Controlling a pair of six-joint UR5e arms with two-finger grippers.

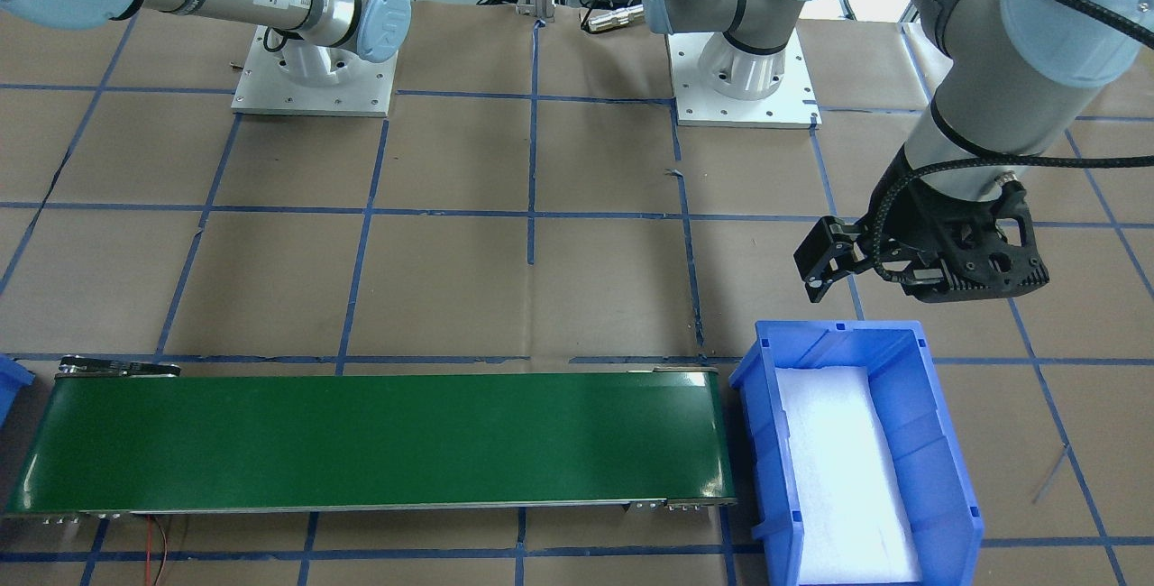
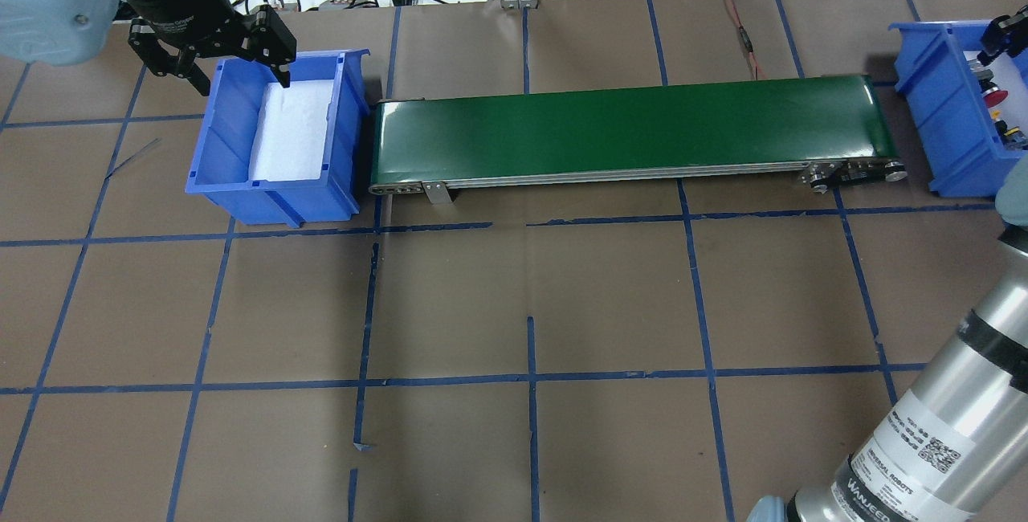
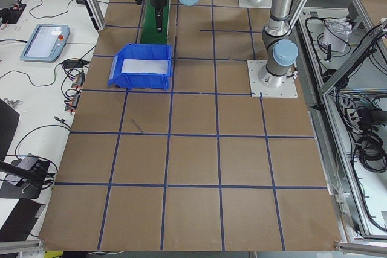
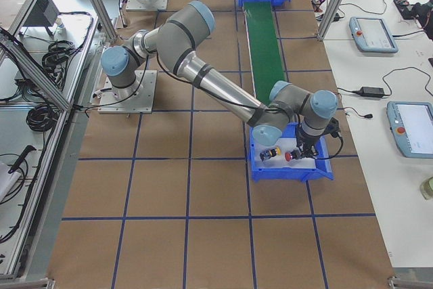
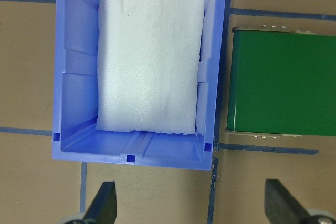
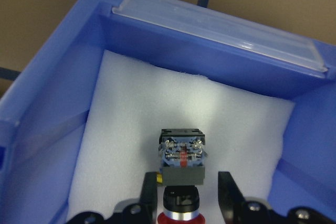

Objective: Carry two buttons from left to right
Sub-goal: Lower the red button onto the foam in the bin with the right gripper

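1. Off the left end of the conveyor belt (image 2: 626,124), seen from overhead, the left-end bin (image 2: 221,136) shows only its white foam pad (image 2: 293,132), with no button in it. The left gripper (image 2: 241,82) hangs in the air by that bin, jaws wide, carrying nothing. Past the belt's right end, the red button (image 2: 994,94) peeps out of the right-end bin (image 2: 944,104).
2. From across the table, nothing rides on the belt. The bin at its left end holds foam alone, and the left gripper hovers near it, spread and empty.
3. From the left side it looks the same: foam only in the bin beside the belt's left end.
4. From the right side, both pieces lie on the foam in the bin off the belt's right end. The yellow button (image 4: 270,153) sits just beside the red one, and the right arm reaches down into the bin.
5. The left wrist camera looks straight down into a button-less bin next to the belt's end. Both fingertips stand far apart at the bottom of the frame.
6. The right wrist camera has the right gripper (image 6: 187,179) astride the red button, which lies on the foam with its cap nearest the camera. A gap shows beside one finger, so I take the jaws as let go rather than clamped. By my reckoning both buttons are delivered — only the retreat is left.
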